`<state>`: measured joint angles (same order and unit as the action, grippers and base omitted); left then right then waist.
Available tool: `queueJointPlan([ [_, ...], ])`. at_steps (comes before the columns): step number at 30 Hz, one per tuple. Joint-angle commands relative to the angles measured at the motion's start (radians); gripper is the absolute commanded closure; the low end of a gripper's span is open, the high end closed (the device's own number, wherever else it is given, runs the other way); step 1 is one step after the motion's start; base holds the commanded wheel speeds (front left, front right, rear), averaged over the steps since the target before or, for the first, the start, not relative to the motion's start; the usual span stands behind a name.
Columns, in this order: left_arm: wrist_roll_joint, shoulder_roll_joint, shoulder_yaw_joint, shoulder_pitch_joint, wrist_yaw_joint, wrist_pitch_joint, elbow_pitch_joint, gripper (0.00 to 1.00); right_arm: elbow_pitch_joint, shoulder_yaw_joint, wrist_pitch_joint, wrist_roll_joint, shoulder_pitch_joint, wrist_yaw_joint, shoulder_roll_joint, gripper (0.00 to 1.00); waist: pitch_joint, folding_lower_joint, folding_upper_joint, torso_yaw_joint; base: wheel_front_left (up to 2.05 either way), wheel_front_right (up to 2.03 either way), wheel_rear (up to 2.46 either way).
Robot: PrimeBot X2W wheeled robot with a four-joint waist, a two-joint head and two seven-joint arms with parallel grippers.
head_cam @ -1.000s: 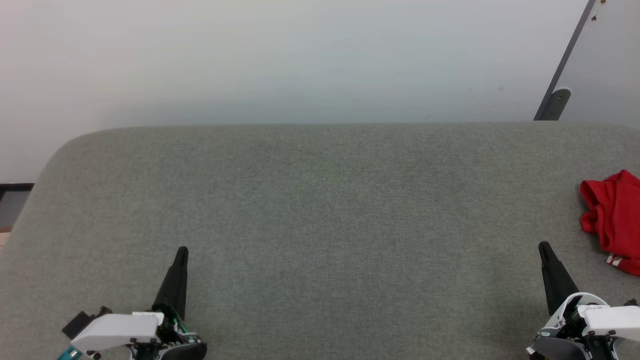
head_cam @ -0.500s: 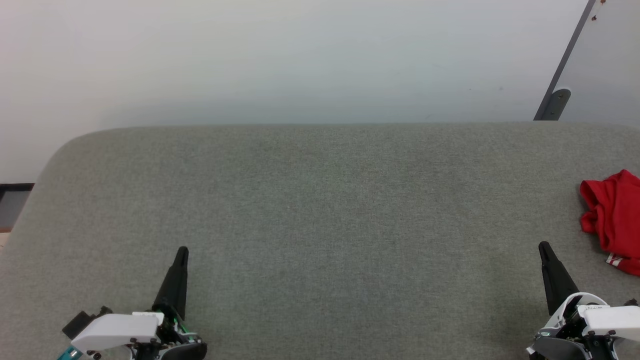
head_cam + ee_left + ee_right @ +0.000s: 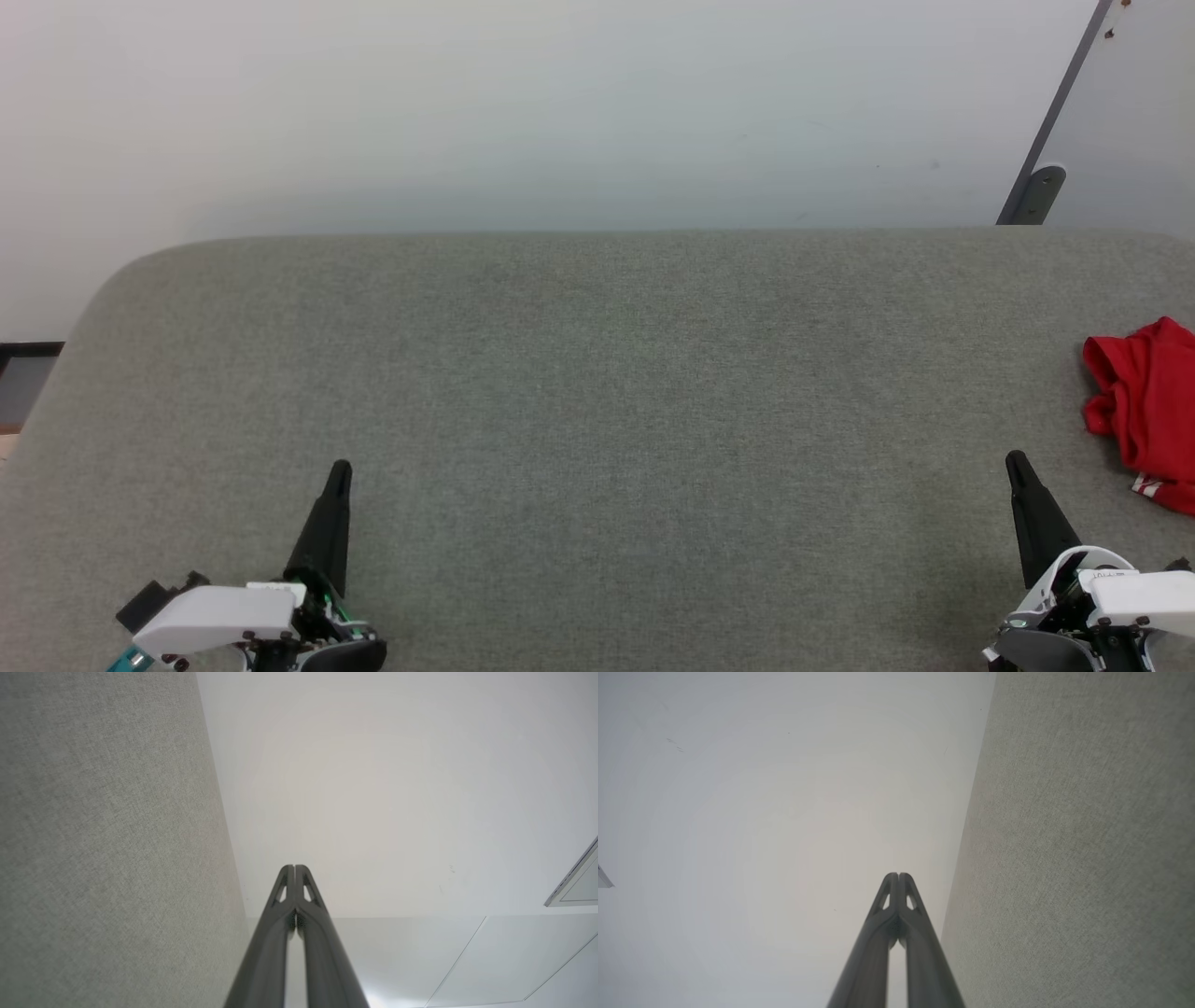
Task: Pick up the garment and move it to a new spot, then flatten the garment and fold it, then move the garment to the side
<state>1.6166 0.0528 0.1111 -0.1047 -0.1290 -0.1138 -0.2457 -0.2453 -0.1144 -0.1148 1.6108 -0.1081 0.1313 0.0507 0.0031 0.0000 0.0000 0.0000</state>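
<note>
Change: nothing has moved since a second ago; my tools and the garment lie as they did.
Left tool [image 3: 339, 469]: low at my left over the grey desk [image 3: 597, 373], fingers pressed together, holding nothing.
Right tool [image 3: 1014, 459]: low at my right, fingers likewise pressed together and empty.
Garment [image 3: 1144, 411]: red, crumpled on the desk at the right edge of the head view, near my right tool but apart from it; a bit of red-white trim shows at its near end.
</note>
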Motion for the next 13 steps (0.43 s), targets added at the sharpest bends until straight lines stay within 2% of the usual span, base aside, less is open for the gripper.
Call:
queueJointPlan([
  [1, -0.004, -0.002, 0.002, -0.01, -0.003, -0.001, -0.001, 1.0, 0.0, 0.0, -0.002, 0.004, -0.003, -0.001, -0.003, 1.0, 0.0, 0.0, 0.0, 0.0, 0.0, 0.0, 0.0],
  [13, -0.005, -0.002, 0.003, -0.01, -0.003, -0.001, -0.001, 1.0, 0.0, 0.0, -0.002, 0.004, -0.003, -0.001, -0.003, 1.0, 0.0, 0.0, 0.0, 0.0, 0.0, 0.0, 0.0],
])
